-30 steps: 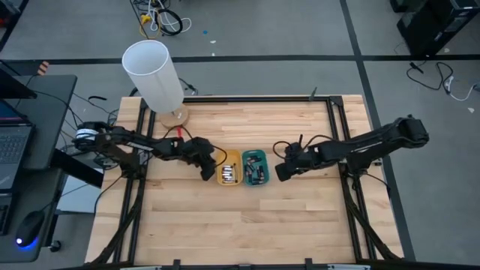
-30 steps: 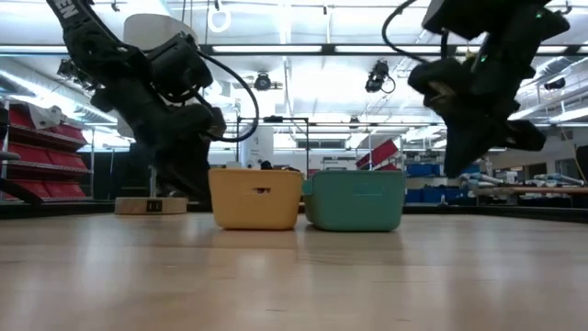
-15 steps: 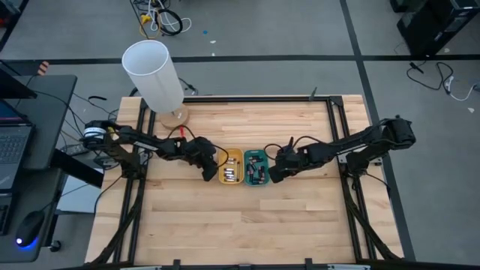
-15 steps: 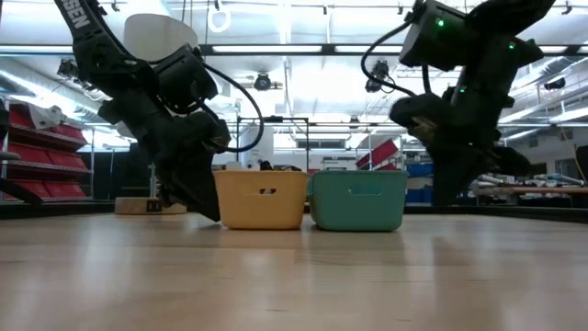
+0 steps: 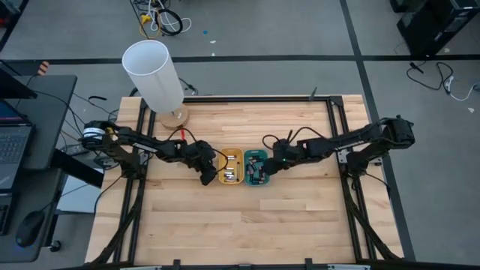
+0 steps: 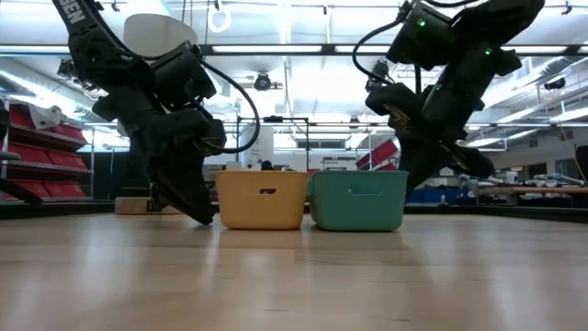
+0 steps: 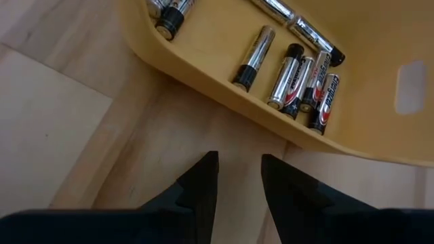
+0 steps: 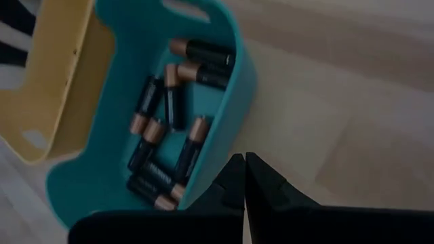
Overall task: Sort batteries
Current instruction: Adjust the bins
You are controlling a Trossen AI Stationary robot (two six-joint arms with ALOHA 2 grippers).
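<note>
A yellow tray [image 5: 229,166] and a teal tray [image 5: 256,167] stand side by side at mid-table. Several silvery batteries [image 7: 291,74] lie in the yellow tray. Several dark, copper-ended batteries [image 8: 163,122] lie in the teal one. My left gripper [image 7: 239,179] is open with nothing between its fingers. It slants down at the bare table just left of the yellow tray [image 6: 262,198]. My right gripper [image 8: 244,169] is shut and slants down at the teal tray's right outer wall [image 8: 227,135]. My right gripper's shut fingertips [image 8: 239,163] stand right beside the teal tray's right outer wall, slanting down from the table's right. I cannot tell whether they touch it.
A tall white cylinder [image 5: 154,71] on a round wooden base stands at the table's far left corner. Bare wood [image 5: 240,225] spreads across the table's near half. Beside the table's left edge is a desk with a laptop [image 5: 15,142].
My right gripper has gone toward the table's left and downward, from well right of the teal tray to its right wall, staying shut. My left gripper has tipped a little further down beside the yellow tray.
</note>
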